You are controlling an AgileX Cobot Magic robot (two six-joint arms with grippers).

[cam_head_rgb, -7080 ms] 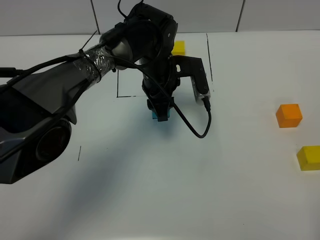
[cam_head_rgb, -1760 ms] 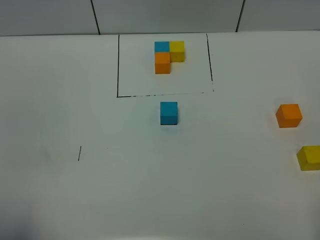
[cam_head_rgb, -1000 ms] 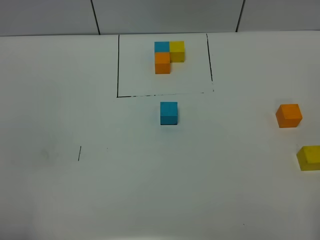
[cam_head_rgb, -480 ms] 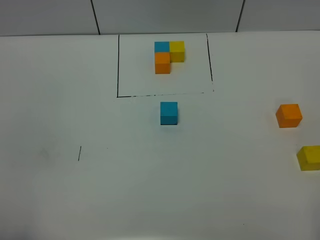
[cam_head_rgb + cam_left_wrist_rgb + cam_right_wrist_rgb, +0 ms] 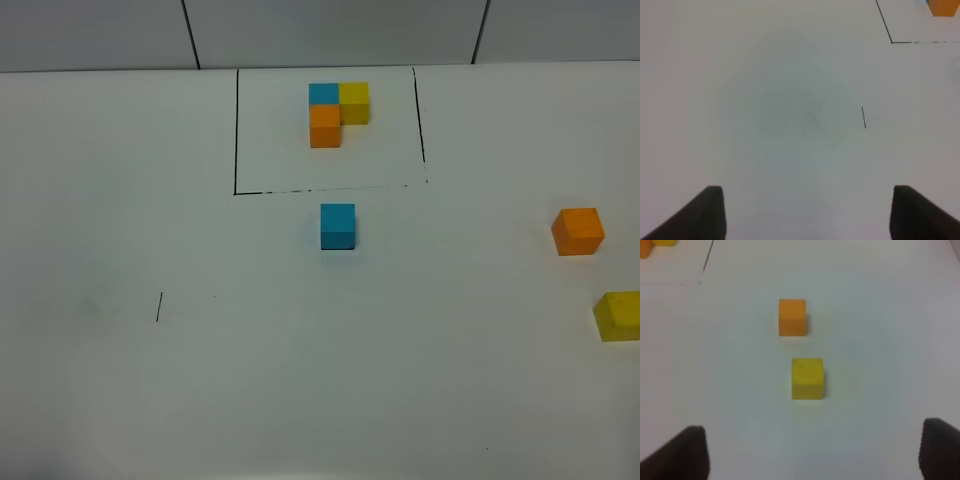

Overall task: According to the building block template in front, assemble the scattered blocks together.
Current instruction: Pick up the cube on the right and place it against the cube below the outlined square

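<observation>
1. High view: white desk (image 5: pixel 300 390). The template (image 5: pixel 335 112) sits top centre of the frame, an L of 3 cubes: blue at the back, yellow touching its right side, orange touching its front.
2. A thin black outline (image 5: pixel 236 130) is drawn round the template on 3 sides (left, bottom, right).
3. Blue cube (image 5: pixel 338 226) is alone at frame centre, just below the outline's bottom line, not touching it.
4. Orange cube (image 5: pixel 578 231) is at mid right, well apart from the blue one. Yellow cube (image 5: pixel 620 316) is below it at the right edge, partly cut off by the frame; the 2 are near each other w/ a gap between.
5. Short black tick mark (image 5: pixel 159 307) is drawn at left of the frame, below the outline's level.
6. Left wrist view: left fingers (image 5: pixel 700 215) spread wide, nothing between them, over bare desk. The tick mark (image 5: pixel 864 117) and a corner of the outline (image 5: pixel 891 42) lie ahead.
7. Right wrist view: right fingers (image 5: pixel 682 452) also spread wide and holding nothing. Yellow cube (image 5: pixel 807 378) lies ahead of them, orange cube (image 5: pixel 792 316) just beyond it; neither is touched.
</observation>
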